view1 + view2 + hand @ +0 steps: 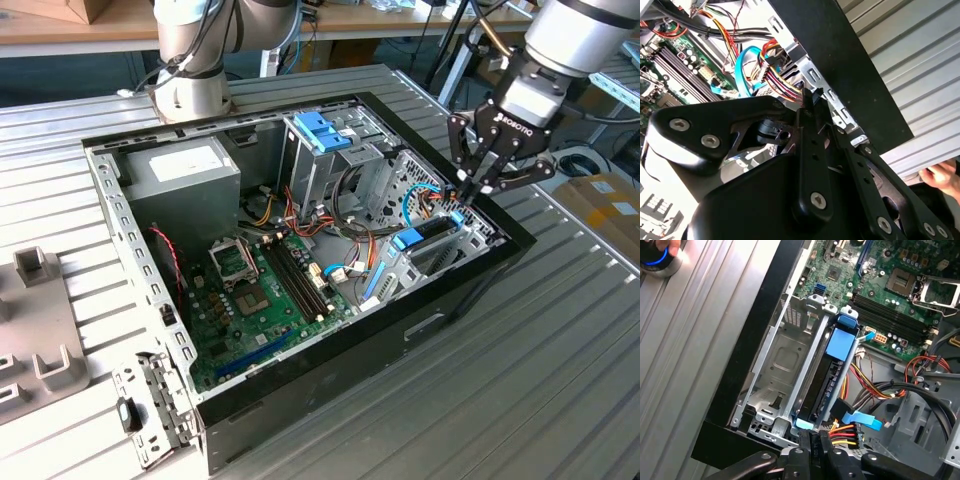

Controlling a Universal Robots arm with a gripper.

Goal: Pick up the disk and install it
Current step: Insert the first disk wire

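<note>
From where I sit at the controls, the nearest thing in the exterior view is the ribbed metal table (520, 380), with a grey plastic fixture (40, 330) lying on it at the exterior view's left. On the table rests the open computer case (330, 375), black-walled, its green circuit board (270, 300) showing in the bottom.

Further in, toward the exterior view's right, the disk (425, 238) stands on edge in the metal bay against the case's wall, its blue frame tabs showing at both ends. In the first wrist view I see the disk (832, 372) seated in a slot beside an empty slot of the same bay (777, 365), with a bundle of coloured wires (867, 385) just beside it.

The gripper (472, 192) hangs right over the far end of the disk, its fingertips (812, 440) drawn together and pointing down at the blue tab there (I cannot tell whether they actually touch it). In the second wrist view the black fingers (810, 125) lie close against each other, next to the case's rim.

Beyond that stand the drive cage with its blue handle (322, 130) and the grey power-supply box (185, 165). Farthest back is the arm's base (190, 70).
</note>
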